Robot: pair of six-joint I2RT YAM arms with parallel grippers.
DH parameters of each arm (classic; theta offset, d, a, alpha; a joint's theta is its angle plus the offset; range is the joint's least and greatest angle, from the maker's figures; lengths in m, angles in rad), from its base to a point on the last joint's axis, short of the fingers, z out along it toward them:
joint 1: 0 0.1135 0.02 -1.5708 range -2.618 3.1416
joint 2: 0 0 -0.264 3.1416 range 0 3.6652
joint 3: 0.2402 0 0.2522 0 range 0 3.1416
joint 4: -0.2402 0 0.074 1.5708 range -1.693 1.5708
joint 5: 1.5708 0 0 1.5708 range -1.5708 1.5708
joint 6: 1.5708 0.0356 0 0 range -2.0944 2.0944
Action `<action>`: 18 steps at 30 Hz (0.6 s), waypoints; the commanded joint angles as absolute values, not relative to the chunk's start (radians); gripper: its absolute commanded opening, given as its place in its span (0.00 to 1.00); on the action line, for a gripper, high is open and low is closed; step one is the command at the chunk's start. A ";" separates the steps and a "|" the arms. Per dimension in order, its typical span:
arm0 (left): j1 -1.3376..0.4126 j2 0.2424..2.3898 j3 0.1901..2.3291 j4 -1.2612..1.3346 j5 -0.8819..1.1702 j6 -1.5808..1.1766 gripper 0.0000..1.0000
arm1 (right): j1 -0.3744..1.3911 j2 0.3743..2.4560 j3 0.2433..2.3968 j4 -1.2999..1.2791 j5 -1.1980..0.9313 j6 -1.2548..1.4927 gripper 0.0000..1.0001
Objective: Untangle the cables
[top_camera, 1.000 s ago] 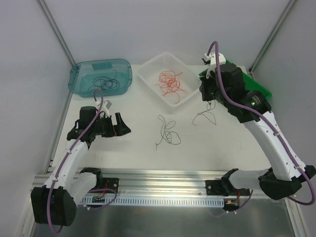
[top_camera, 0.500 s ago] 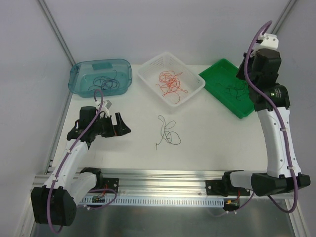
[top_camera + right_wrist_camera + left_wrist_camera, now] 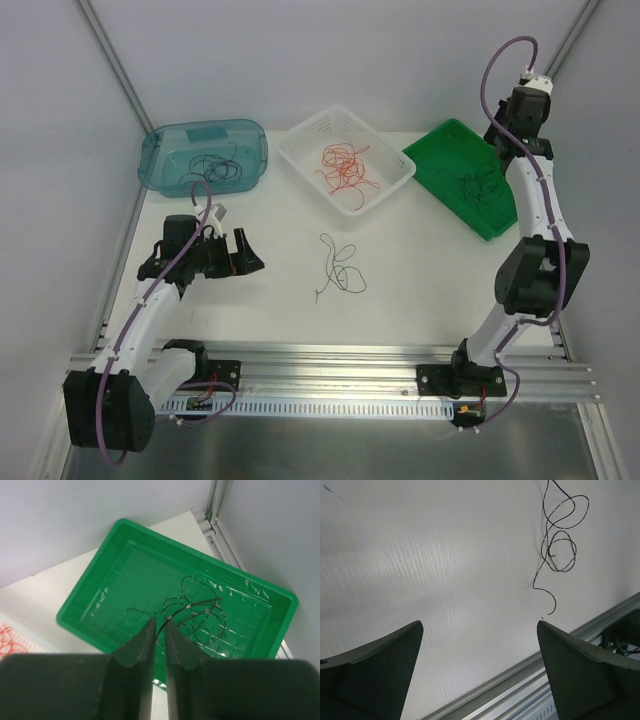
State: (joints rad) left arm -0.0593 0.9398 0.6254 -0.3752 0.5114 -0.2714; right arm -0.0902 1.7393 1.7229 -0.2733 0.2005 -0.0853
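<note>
Left gripper (image 3: pixel 250 252) gapes empty, nearest the loose black cable (image 3: pixel 340 268), which lies on the table (image 3: pixel 420 270) to its right, long axis far-to-near. Right gripper (image 3: pixel 159 630), jaws a slit apart, grip unclear, hangs over the far-right green tray (image 3: pixel 431 138).

Left arm: at 8 o'clock, folded low; left gripper (image 3: pixel 247 252) faces 3 o'clock, jaws spread wide.
Right arm: raised tall toward 1 o'clock; right gripper (image 3: pixel 160 622) points toward 8 o'clock, fingers all but closed.
</note>
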 commanded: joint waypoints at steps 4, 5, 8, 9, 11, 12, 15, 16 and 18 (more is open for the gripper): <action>-0.066 0.973 0.638 -0.371 0.489 -0.236 0.99 | -0.121 1.845 1.759 -0.202 0.204 -0.077 0.61; -0.066 0.980 0.641 -0.373 0.491 -0.235 0.99 | -0.120 1.851 1.763 -0.240 0.206 -0.065 0.76; -0.066 0.989 0.644 -0.374 0.492 -0.236 0.99 | -0.095 1.806 1.737 -0.291 0.189 -0.049 0.90; -0.066 0.989 0.646 -0.374 0.497 -0.238 0.99 | -0.083 1.786 1.723 -0.316 0.180 -0.057 0.93; -0.066 0.988 0.649 -0.376 0.499 -0.238 0.99 | -0.025 1.720 1.677 -0.365 0.172 -0.069 0.99; -0.066 0.985 0.647 -0.376 0.499 -0.238 0.99 | -0.005 1.692 1.661 -0.385 0.166 -0.071 1.00; -0.066 0.971 0.646 -0.376 0.491 -0.239 0.99 | 0.083 1.586 1.548 -0.446 0.115 -0.045 0.97; -0.066 0.960 0.643 -0.377 0.483 -0.239 0.99 | 0.133 1.559 1.516 -0.457 0.104 -0.017 0.97; -0.066 0.950 0.640 -0.377 0.480 -0.241 0.99 | 0.188 1.484 1.424 -0.491 0.062 -0.003 0.97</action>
